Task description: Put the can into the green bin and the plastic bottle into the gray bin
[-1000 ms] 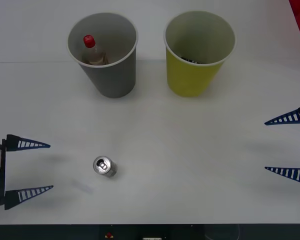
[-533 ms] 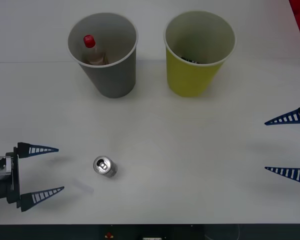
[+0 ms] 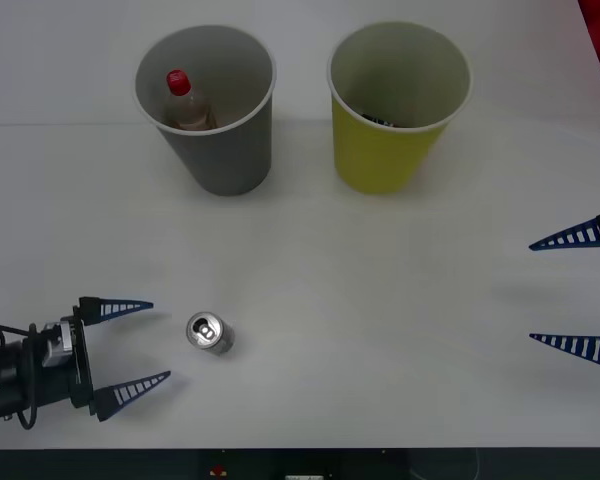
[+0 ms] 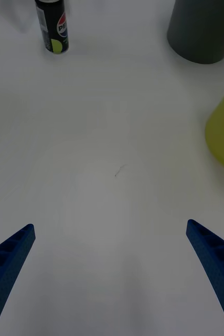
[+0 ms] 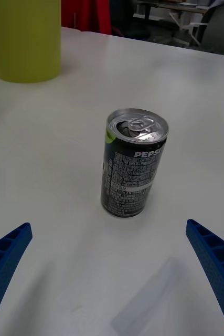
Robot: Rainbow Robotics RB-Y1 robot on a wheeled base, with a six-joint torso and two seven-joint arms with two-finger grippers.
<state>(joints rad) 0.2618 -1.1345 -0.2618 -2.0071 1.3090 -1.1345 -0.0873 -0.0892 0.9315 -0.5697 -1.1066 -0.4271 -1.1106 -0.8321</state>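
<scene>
Left gripper (image 3: 143, 341): two slim, tapering blue fingers (image 3: 120, 306) with pale ribbed insets, pointed tips, mounted on a black block-shaped wrist housing (image 3: 75, 362) with a small silver fitting and a thin black cable looped beside it; black cylindrical forearm behind. Right gripper (image 3: 558, 291): two matching blue ribbed fingers (image 3: 578, 236), wedge-shaped, narrowing to sharp points, with dark upper edges.

We are seeing the can (image 5: 134, 163) showing a shiny brushed-metal top and a glossy dark printed body. The desk (image 3: 380, 300) is looking smooth, white and matt. The green bin (image 3: 398, 105) and gray bin (image 3: 208, 105) are appearing as matt paper; the plastic bottle (image 3: 185, 100) is looking clear, its red cap glossy.
</scene>
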